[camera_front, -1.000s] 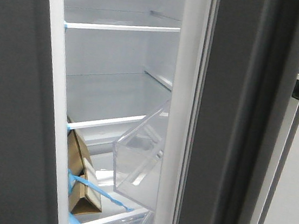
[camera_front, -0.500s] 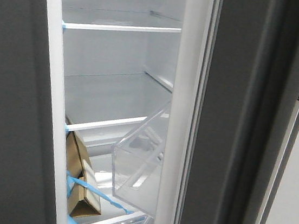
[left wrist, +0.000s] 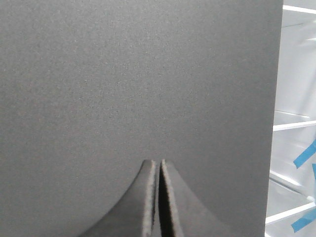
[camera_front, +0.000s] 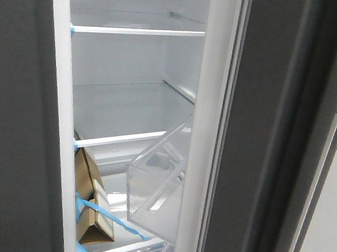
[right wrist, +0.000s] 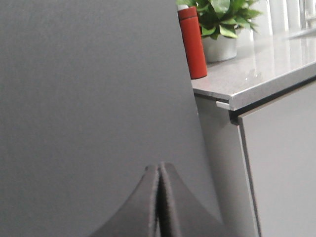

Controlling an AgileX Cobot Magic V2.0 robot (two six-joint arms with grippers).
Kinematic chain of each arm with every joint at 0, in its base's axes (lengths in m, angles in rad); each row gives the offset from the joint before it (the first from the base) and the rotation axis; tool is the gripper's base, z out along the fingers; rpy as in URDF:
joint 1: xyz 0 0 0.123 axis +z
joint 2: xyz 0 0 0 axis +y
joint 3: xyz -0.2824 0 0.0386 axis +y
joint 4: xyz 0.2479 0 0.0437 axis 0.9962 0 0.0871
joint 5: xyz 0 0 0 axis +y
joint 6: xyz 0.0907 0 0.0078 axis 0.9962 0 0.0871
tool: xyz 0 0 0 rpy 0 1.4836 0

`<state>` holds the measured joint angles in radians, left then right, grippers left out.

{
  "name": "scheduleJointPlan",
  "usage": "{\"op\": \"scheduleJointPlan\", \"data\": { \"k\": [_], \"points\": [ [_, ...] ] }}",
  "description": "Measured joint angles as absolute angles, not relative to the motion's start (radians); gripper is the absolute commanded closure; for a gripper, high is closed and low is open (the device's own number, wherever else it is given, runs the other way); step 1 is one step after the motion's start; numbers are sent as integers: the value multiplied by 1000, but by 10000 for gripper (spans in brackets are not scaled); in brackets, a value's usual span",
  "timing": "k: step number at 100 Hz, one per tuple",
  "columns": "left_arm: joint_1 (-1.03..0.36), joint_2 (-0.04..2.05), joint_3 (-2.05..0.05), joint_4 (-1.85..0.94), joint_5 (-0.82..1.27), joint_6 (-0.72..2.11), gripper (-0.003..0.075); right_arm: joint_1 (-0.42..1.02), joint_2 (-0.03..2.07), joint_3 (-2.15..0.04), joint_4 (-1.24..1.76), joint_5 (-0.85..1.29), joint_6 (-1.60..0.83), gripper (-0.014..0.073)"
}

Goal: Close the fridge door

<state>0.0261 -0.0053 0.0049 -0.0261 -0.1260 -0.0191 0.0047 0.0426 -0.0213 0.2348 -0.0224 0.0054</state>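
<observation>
The fridge door [camera_front: 264, 144] stands partly open at the right of the front view: dark grey outer face, white inner lining [camera_front: 205, 137], a clear bin [camera_front: 159, 180] on the inside. Its dark face also fills the left and middle of the right wrist view [right wrist: 89, 89]. My right gripper [right wrist: 159, 165] is shut and empty, its tips close to that face; I cannot tell if they touch. My left gripper [left wrist: 158, 162] is shut and empty, tips close to the second dark grey door [left wrist: 133, 79]. Neither gripper shows in the front view.
The second dark door [camera_front: 10, 113] is at the left. Between the doors are white shelves and a brown cardboard box [camera_front: 89, 196] with blue tape. Right of the fridge are a pale grey cabinet door [right wrist: 281, 168], a countertop [right wrist: 261, 69], a red bottle [right wrist: 192, 42] and a plant [right wrist: 222, 15].
Over the last second the open door's dark face has widened slightly in the front view and the cabinet has slid right. In the last half second nothing visibly moved.
</observation>
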Motion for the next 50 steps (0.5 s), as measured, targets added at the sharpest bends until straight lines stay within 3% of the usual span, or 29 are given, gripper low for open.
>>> {"op": "scheduleJointPlan", "data": {
  "k": [50],
  "points": [
    [26, -5, 5, -26, -126, -19, 740, 44, 503, -382, 352, -35, 228, 639]
  ]
}}
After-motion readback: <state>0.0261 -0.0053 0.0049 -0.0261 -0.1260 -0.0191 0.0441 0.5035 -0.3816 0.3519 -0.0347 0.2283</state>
